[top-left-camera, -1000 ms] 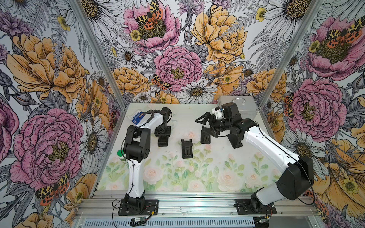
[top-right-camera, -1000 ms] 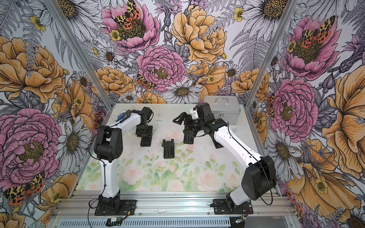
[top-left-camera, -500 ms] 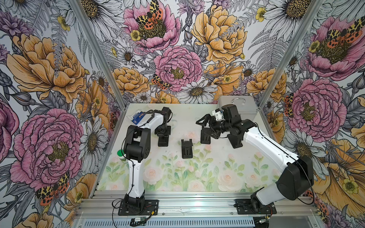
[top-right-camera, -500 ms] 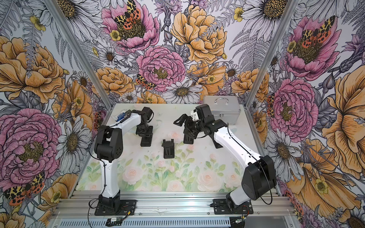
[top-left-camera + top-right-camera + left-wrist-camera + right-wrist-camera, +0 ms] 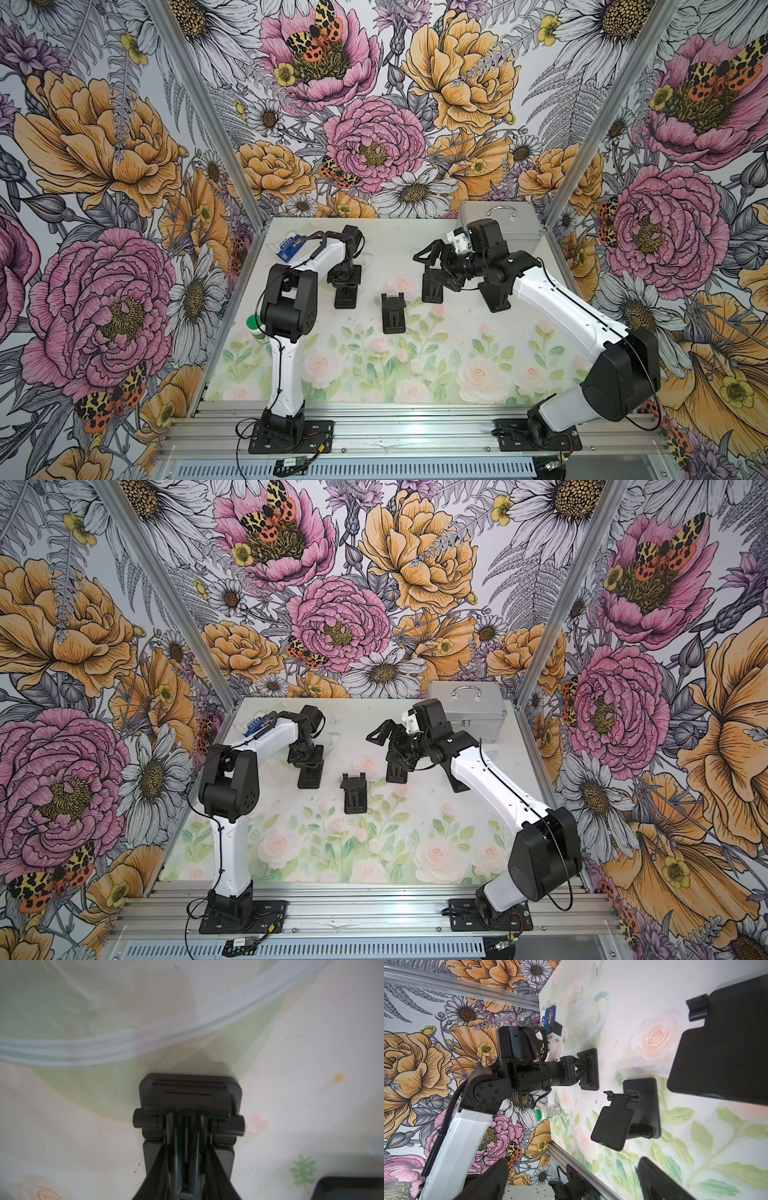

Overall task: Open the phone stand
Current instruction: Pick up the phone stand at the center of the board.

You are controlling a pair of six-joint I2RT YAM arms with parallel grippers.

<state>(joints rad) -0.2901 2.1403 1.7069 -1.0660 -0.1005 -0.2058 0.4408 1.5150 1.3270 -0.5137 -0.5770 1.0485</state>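
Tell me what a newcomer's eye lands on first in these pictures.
Loud floral wallpaper on every wall hits first. Then, towards the back of the table, the left gripper has its fingers closed on a black phone stand, while the right gripper gapes wide near a second stand. A third stand sits propped open mid-table between them.

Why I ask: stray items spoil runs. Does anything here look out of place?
Nothing looks spilled or broken. Two strays: a green-capped bottle standing at the left edge of the table, and a blue packet in its far left corner.
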